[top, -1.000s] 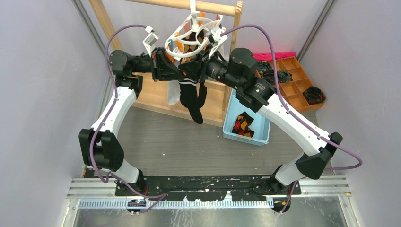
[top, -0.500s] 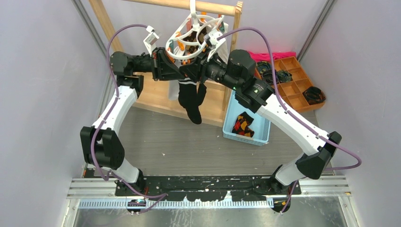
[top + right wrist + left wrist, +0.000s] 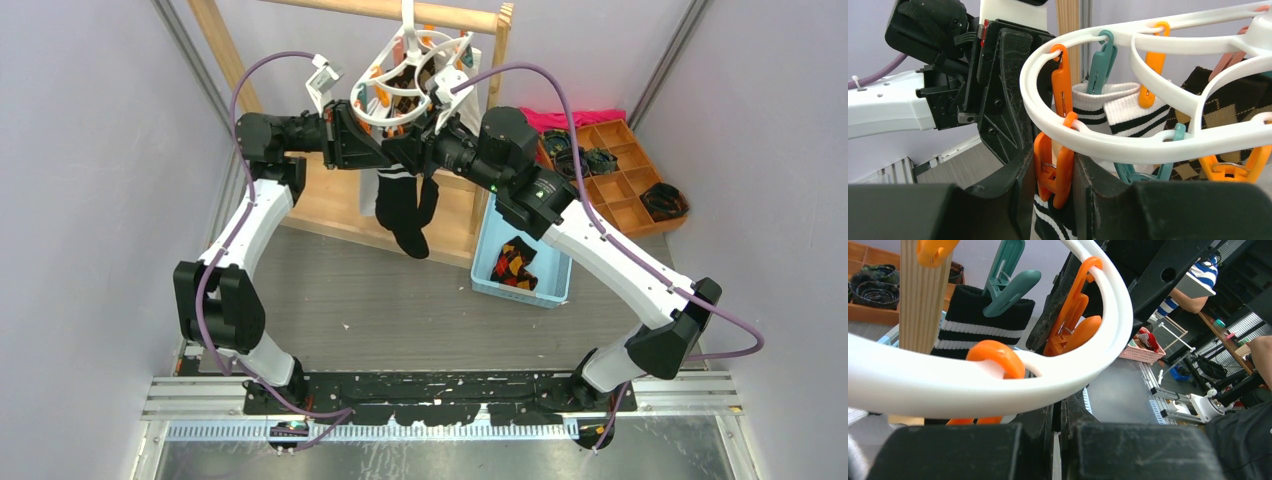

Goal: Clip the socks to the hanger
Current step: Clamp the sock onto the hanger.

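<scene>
Presently, right claw [image 3: 1054, 172] grips an orange clip [image 3: 1048, 162] under the hanger [image 3: 1128, 147]. Left claw [image 3: 1057, 421] clenched beside it; sock [image 3: 400, 207] hangs below.

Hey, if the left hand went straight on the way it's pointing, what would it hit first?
Most likely the right hand: its gripper is right at the fingertips of the left hand in the top view. Depth there is hard to judge, so they may already touch.

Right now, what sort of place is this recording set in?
Probably a robotics lab booth: plain partition walls, a hanger on a wooden rack, and a person among workbenches beyond.
</scene>
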Available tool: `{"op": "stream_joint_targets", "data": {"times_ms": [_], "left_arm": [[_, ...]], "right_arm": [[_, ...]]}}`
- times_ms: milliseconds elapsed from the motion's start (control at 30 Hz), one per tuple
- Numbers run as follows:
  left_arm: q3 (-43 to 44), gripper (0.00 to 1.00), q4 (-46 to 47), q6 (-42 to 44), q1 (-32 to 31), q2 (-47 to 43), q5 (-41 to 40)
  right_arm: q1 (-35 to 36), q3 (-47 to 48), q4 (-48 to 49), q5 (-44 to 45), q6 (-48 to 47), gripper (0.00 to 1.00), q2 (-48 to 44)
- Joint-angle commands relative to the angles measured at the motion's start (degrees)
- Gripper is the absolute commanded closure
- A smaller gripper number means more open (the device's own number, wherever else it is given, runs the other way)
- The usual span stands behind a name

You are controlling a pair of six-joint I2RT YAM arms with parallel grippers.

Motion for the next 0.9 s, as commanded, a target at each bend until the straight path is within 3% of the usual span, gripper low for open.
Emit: {"op": "stream_joint_targets", "data": {"times_ms": [0,300,567,867], "left_arm": [[1.3,1.0,3.3,-2.9,-0.5,-0.7,-0.8],[2.9,1.0,6.7,-10.7,-0.5,2.0,-1.2],[5.8,1.0,22.0,-25.5,-0.5,5.3,-1.6],[6.7,1.0,22.7,-26.8,-0.6,6.3,-2.6]], "right_arm": [[1.1,0.4,-1.1,-2.5,-2.3,0.91,-1.8],[1.3,0.2,0.8,-4.8,-3.0,0.91,-2.4],[0.5,-0.6,-0.1,-4.9,-5.2,0.9,-3.1],[0.6,-0.7,0.9,-6.9,-0.5,0.9,-3.1]]}}
